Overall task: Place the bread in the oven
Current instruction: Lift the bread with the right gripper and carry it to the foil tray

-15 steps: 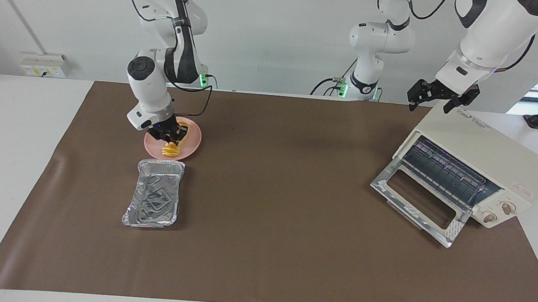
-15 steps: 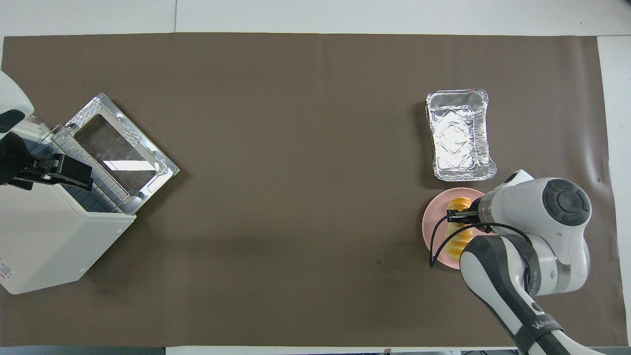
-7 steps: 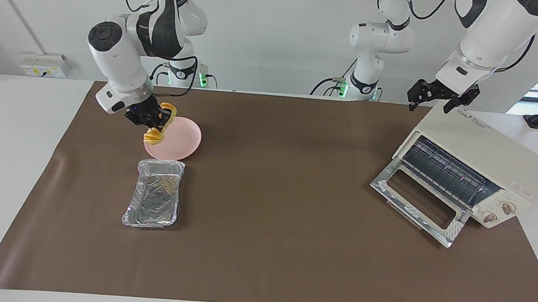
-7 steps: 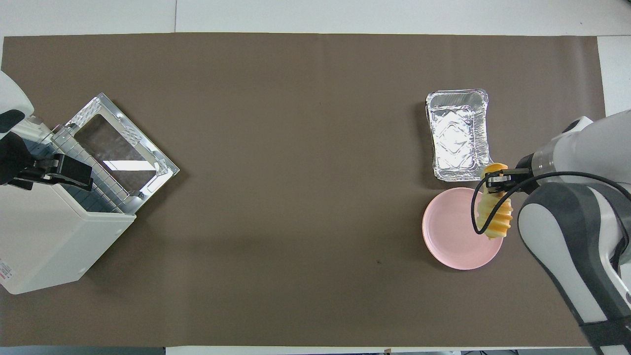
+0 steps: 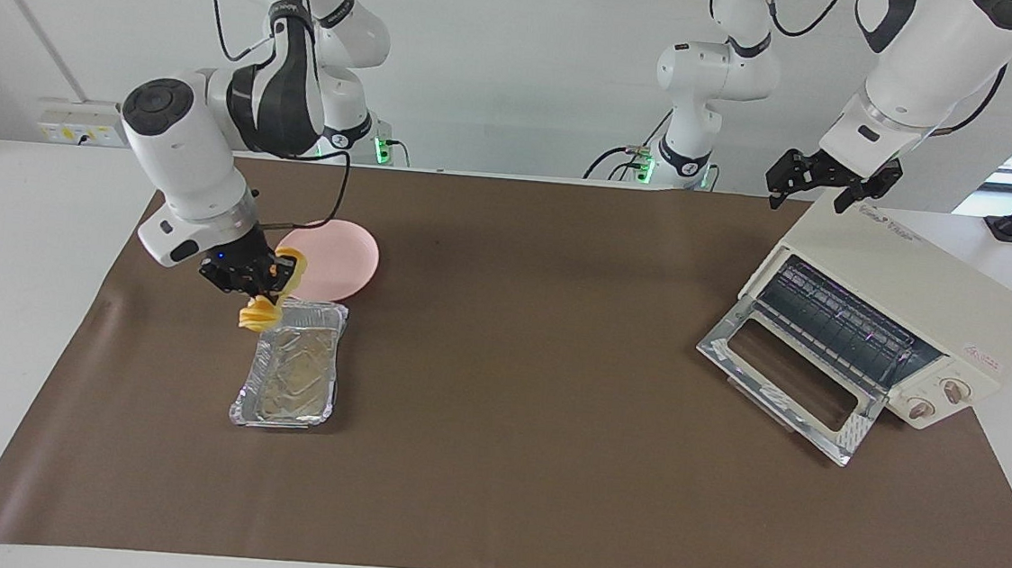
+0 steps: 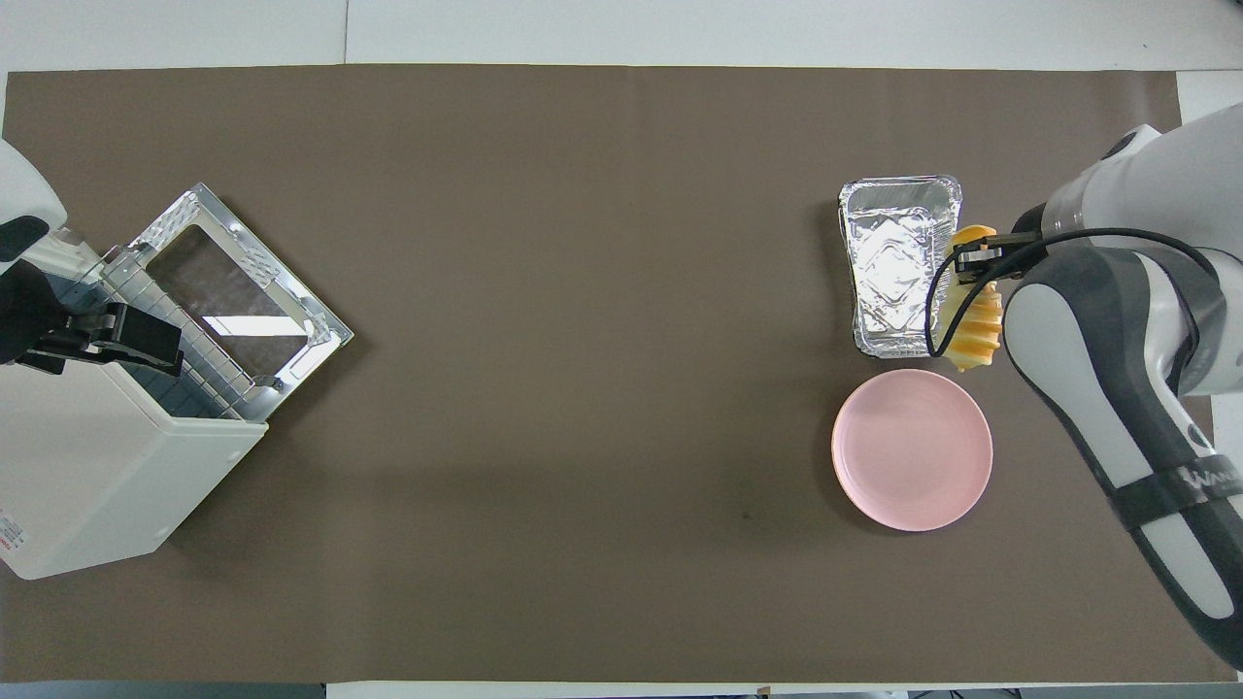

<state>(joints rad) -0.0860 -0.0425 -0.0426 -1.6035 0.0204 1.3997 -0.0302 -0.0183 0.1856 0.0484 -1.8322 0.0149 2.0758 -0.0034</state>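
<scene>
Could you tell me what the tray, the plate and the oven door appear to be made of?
Tray: thin aluminium foil, going by its crinkled, shiny silver walls.
Plate: smooth, matte pink, probably plastic, though ceramic is possible.
Oven door: a clear pane, likely glass, in a bright polished metal frame.

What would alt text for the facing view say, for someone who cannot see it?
The right gripper holds a ridged golden-yellow bread loaf in the air over the silver foil tray, beside the round pink plate. The left gripper waits above the cream-white toaster oven, whose glass door hangs open.
</scene>
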